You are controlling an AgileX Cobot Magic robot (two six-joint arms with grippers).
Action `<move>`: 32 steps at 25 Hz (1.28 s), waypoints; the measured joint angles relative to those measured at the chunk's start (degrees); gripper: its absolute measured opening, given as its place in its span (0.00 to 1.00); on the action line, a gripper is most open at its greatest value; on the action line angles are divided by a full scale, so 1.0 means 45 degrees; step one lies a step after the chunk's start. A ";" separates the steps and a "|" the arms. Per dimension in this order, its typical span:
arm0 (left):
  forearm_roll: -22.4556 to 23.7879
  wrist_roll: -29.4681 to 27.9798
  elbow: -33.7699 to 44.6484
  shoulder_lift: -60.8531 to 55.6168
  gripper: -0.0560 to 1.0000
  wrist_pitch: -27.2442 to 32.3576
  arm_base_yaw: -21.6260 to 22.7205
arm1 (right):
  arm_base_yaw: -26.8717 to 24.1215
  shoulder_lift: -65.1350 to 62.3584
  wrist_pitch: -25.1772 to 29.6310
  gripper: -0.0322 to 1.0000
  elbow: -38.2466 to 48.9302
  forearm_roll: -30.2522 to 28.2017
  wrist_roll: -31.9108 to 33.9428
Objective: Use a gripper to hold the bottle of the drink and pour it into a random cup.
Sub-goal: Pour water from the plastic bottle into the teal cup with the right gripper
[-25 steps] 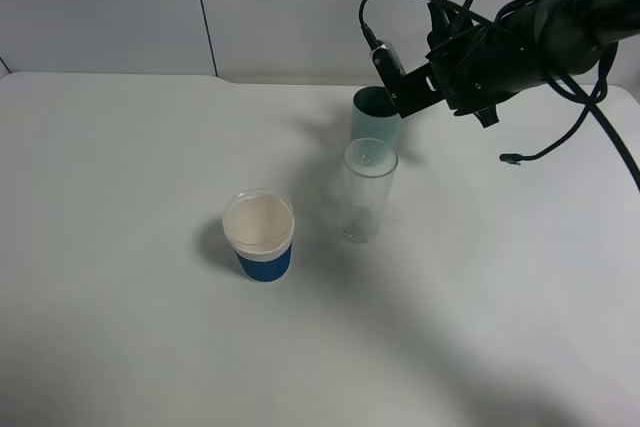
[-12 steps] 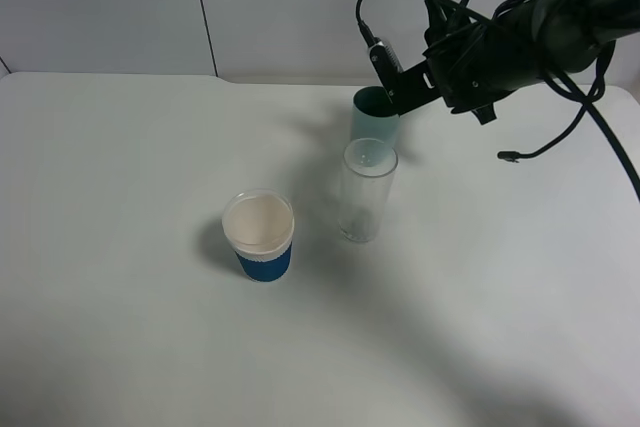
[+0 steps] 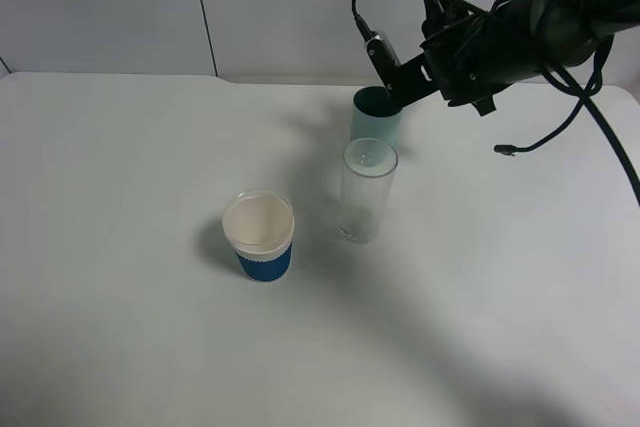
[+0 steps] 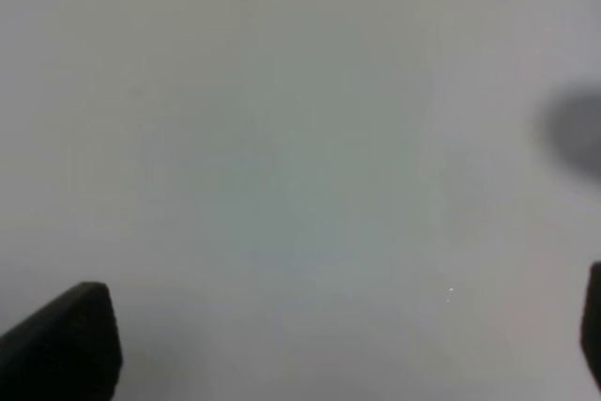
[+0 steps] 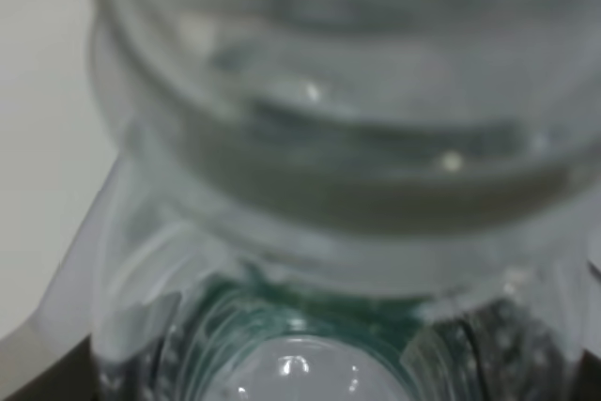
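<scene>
At the far right of the white surface [image 3: 120, 197], raised above it, our right pincer [image 3: 418, 75] is clamped on the small clear plastic bottle [image 5: 357, 166]. In the right wrist view the bottle fills the whole picture: we see its ridged, threaded neck very close, blurred, with a green tint showing through the clear wall. From the high camera the bottle can hardly be made out beside the dark shape of the pincer and its camera bracket. The bracket shows right at the rim of the plain teal-green cylindrical cup [image 3: 376, 125]; we cannot tell whether the two touch, nor whether any drink is running. Behind the pincer the black arm [image 3: 560, 22] stretches off to the right edge, wrapped in looping cables.

Just in front of the teal-green cup stands a taller clear glass tumbler [image 3: 364, 192], upright; we cannot tell whether they touch. Further left and nearer the camera, apart from the tumbler, stands a white paper cup with a blue sleeve [image 3: 261, 237], also upright.

Our left pincer [image 4: 327, 335] shows only in its own wrist view: its black fingers [image 4: 66, 340] stand wide apart over bare surface, gripping nothing.
</scene>
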 joint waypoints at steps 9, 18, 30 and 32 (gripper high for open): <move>0.0000 0.0000 0.0000 0.0000 0.99 0.0000 0.0000 | 0.0000 0.0000 0.0005 0.58 0.0000 0.0000 -0.0227; 0.0000 0.0000 0.0000 0.0000 0.99 0.0000 0.0000 | 0.0000 0.0000 0.0060 0.58 0.0000 0.0000 -0.0429; 0.0000 0.0000 0.0000 0.0000 0.99 0.0000 0.0000 | 0.0000 0.0000 0.0129 0.58 0.0000 0.0000 -0.0956; 0.0000 0.0000 0.0000 0.0000 0.99 0.0000 0.0000 | 0.0000 0.0000 0.0129 0.58 -0.0005 0.0000 -0.0990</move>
